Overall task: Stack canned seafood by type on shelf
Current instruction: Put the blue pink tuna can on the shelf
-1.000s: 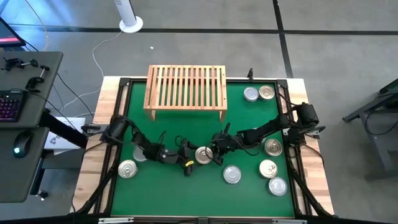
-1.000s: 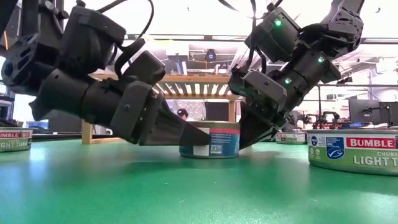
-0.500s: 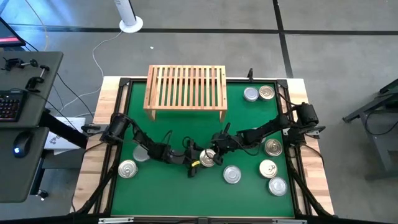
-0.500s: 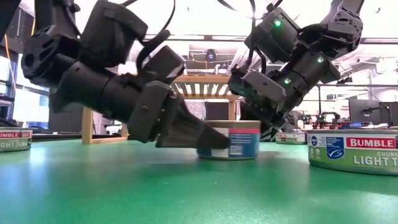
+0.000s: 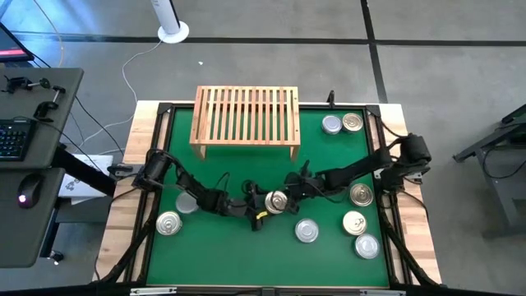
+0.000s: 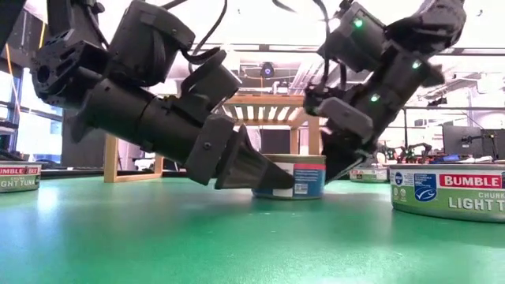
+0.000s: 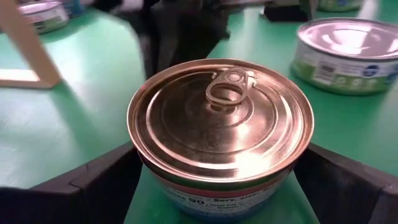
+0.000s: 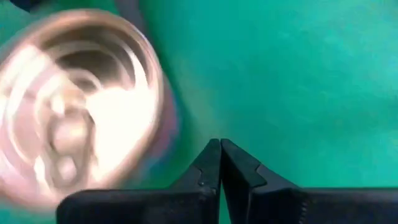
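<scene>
High view: we see the left tool [image 5: 261, 209] low on the green mat [image 5: 238, 177] at mid-counter, straddling a gold-lidded tin [image 5: 276, 201], with the right tool [image 5: 289, 191] just beside that tin on its other side; the shelf [image 5: 245, 115] stands bare at the far edge, other tins scattered to the right and two tins at front left. Risk here, we judge: both arms crowd one tin, so they could collide or knock it away. Low view: the tin [image 6: 290, 176] sits flat on the mat, left tool [image 6: 260, 175] tip down at its side, right tool [image 6: 341, 158] close on the opposite side; a push from either could slide it. Left wrist view: gold tin [image 7: 222, 132] sits between the spread left fingers [image 7: 93, 186], which flank it without clearly clamping; closing off-centre may tip or squirt it out. Right wrist view: right tool [image 8: 219, 163] fingers pressed together, holding nothing, blurred tin [image 8: 78, 106] beside; a shut tool could nudge it.
</scene>
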Robot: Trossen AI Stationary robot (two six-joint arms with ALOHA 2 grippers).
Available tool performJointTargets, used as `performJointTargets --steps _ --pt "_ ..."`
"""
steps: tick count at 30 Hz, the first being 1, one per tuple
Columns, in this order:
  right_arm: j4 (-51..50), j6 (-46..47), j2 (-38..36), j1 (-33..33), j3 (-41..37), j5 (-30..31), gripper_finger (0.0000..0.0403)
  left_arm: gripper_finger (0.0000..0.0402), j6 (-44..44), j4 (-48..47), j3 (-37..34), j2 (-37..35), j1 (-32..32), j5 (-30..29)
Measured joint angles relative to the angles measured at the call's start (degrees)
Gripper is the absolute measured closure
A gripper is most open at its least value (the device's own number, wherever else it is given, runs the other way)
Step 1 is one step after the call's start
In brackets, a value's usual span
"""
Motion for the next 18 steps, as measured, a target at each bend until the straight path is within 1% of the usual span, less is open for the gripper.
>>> performJointTargets --steps 2,5,9,15,18 --pt "-3.3 0.0 -2.0 0.6 0.0 0.4 0.0400 0.0023 0.0 -0.2 0.0 0.0 -0.5 -0.9" --pt "-3.7 -1.5 -2.8 2.0 -0.1 0.2 0.0400 0.0023 0.0 -0.2 -0.1 0.0 -0.7 -0.9" --pt "2.2 -1.6 -1.7 2.8 -0.1 0.1 0.0400 0.0023 0.0 0.1 -0.1 0.0 -0.8 -0.7" --pt "9.9 -1.6 2.3 2.7 -0.2 -0.6 0.0400 0.0023 -0.5 1.7 -0.3 0.1 -0.7 -0.4" --pt "13.0 -1.6 3.9 2.3 -0.2 -1.3 0.0400 0.0023 -0.7 2.3 -0.3 0.2 -0.3 0.9"
